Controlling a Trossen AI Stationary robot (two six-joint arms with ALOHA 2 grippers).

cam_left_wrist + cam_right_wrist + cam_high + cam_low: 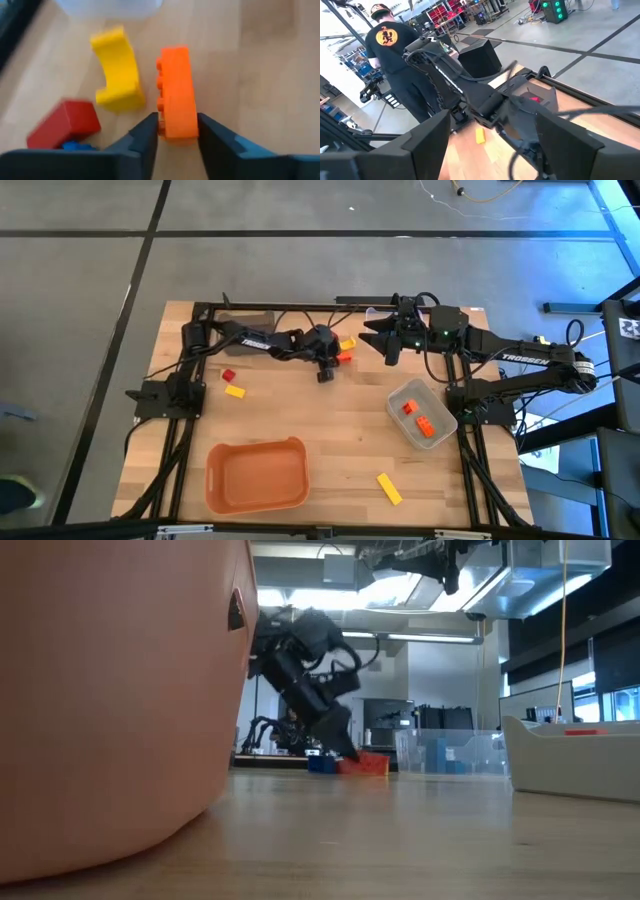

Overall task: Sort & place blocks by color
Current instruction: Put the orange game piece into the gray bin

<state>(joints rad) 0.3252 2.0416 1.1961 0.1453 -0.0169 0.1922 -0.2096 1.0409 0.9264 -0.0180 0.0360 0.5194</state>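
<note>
Left gripper [175, 131] is down at the table [330, 440] near the far middle, over a small cluster of blocks. Its jaws stand narrowly apart, one on each side of the near end of an orange block [176, 92]; both inner faces sit right against the block, which lies on the wood. Whether the block is firmly clamped cannot be told.

Just beside the orange block lies a yellow block [119, 70] with an arched cut-out, not touching it. Nearer the left gripper on that side is a red block [65, 124], tilted, with a blue block [76, 146] beside it, partly hidden by the gripper finger.

Right gripper [377, 340] hangs raised above the far edge of the table, clear of the wood; its jaws stand wide apart and hold nothing.

Other blocks on the table:
- small red piece [228, 375] and yellow piece [235, 391] close together at the left side
- long yellow brick [389, 488] alone near the front right
- two orange bricks [418, 418] inside the clear bin [441, 408] at the right

Orange bin [256, 476] sits at the front left, with no block showing in it.

A person in a dark shirt [392, 50] stands in the room beyond the table, back turned.
</note>
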